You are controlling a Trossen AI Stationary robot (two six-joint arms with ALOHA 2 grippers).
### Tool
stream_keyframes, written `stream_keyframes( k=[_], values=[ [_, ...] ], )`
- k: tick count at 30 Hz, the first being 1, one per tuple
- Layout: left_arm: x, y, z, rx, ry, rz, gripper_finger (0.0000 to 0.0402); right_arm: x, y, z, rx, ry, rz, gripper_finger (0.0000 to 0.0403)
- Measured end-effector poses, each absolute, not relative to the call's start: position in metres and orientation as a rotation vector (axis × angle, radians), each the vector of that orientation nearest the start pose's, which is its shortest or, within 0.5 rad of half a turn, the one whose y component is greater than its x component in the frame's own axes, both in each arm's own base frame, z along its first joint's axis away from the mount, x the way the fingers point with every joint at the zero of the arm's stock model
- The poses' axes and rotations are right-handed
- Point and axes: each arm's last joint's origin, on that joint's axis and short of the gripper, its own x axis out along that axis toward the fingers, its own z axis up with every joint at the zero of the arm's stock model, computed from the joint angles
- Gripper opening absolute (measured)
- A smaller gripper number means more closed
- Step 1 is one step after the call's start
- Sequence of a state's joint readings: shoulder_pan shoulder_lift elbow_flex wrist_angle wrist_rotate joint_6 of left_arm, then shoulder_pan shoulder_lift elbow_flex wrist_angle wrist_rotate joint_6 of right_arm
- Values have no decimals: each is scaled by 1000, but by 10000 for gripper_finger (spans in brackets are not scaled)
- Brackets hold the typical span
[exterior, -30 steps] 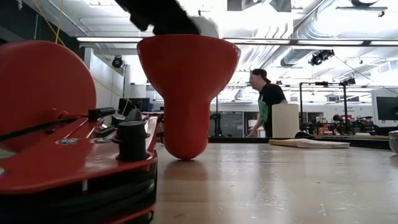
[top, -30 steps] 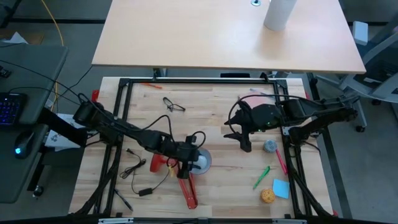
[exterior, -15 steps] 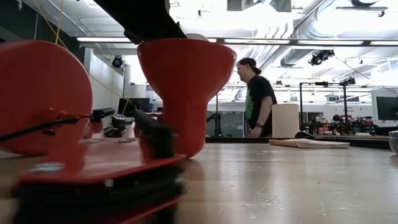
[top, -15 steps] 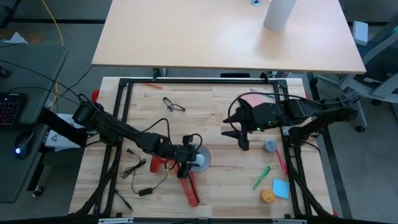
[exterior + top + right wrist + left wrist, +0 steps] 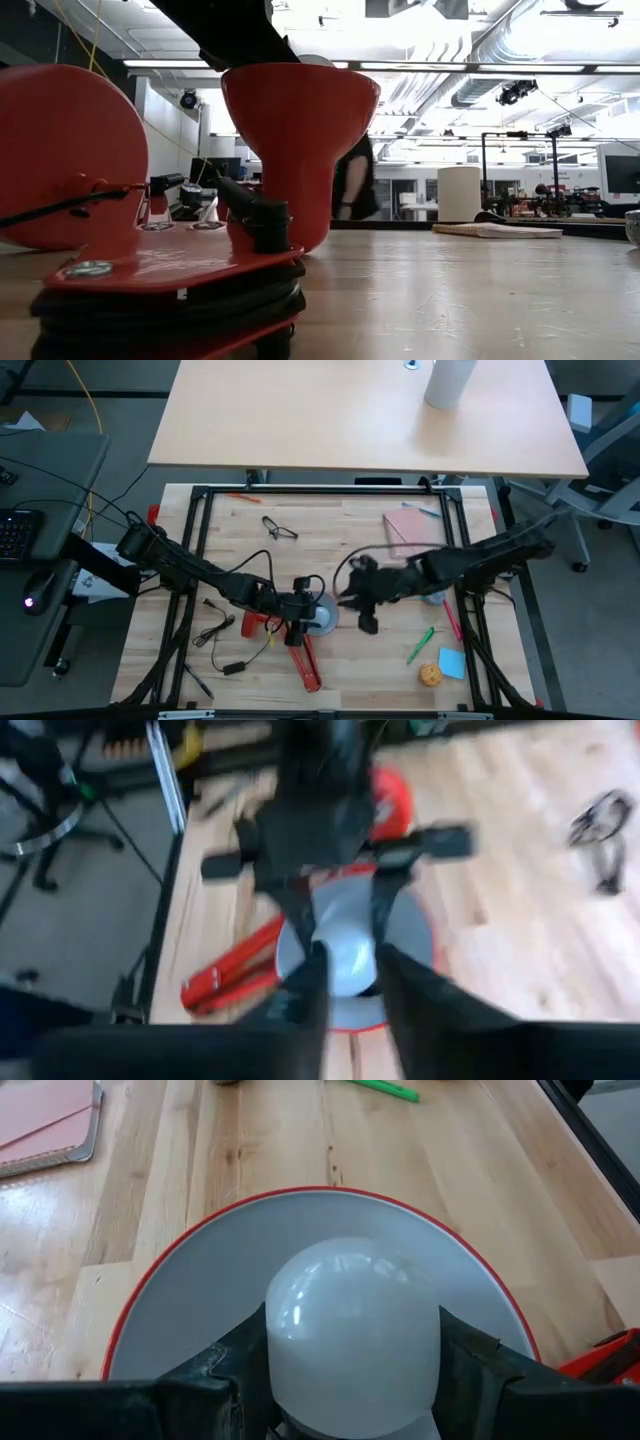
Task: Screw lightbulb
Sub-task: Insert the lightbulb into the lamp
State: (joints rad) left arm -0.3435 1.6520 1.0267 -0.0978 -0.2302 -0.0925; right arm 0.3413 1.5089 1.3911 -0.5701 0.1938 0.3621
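Note:
The white lightbulb (image 5: 350, 1330) sits inside the lamp's wide shade (image 5: 190, 1290), which is white inside with a red rim. The shade opens upward in the low view (image 5: 300, 140). The lamp's red base (image 5: 150, 265) lies on the table. My left gripper (image 5: 303, 608) is shut on the bulb over the shade (image 5: 325, 622). My right gripper (image 5: 358, 610) is nearly shut and empty, just right of the shade, and blurred. The bulb's screw base is hidden. My left gripper pinches the bulb's round glass body (image 5: 290, 1340) between its two fingers, one finger (image 5: 235, 1370) on each side. The fingers come from above, slanting down into the shade's open mouth. The bulb sits inside the shade; the glass hides its lower end.
The lamp's red arm (image 5: 303, 665) runs toward the near edge. A black cable (image 5: 225, 635) lies left of the lamp. Glasses (image 5: 280, 530) and a pink notebook (image 5: 410, 525) lie farther back. A green pen (image 5: 420, 645), a blue note (image 5: 452, 662) and a yellow ball (image 5: 430, 675) lie near right.
My right gripper has moved quickly toward the table's left and near edges, up to the lamp shade, closing. The lamp's red base has shifted a little on the table. My left gripper has stayed on the bulb.

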Motion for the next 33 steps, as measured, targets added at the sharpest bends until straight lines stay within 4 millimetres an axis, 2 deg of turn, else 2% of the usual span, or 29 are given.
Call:
stream_keyframes(
  k=[2,7,9,20,28,33],
  values=[
    [329,-111,208,121,698,-79,191,320,112,322,148,726,29,18],
    [329,-111,208,139,698,-88,191,341,125,284,125,826,17,3],
    [329,-111,208,139,698,-88,191,347,128,275,124,828,17,3],
    [329,-111,208,140,698,-88,191,363,128,256,90,830,23,0],
    [329,-111,208,139,700,-86,191,363,128,255,59,827,6,0],
    [330,-111,209,135,700,-86,220,364,128,255,56,824,8,0]
  ],
)
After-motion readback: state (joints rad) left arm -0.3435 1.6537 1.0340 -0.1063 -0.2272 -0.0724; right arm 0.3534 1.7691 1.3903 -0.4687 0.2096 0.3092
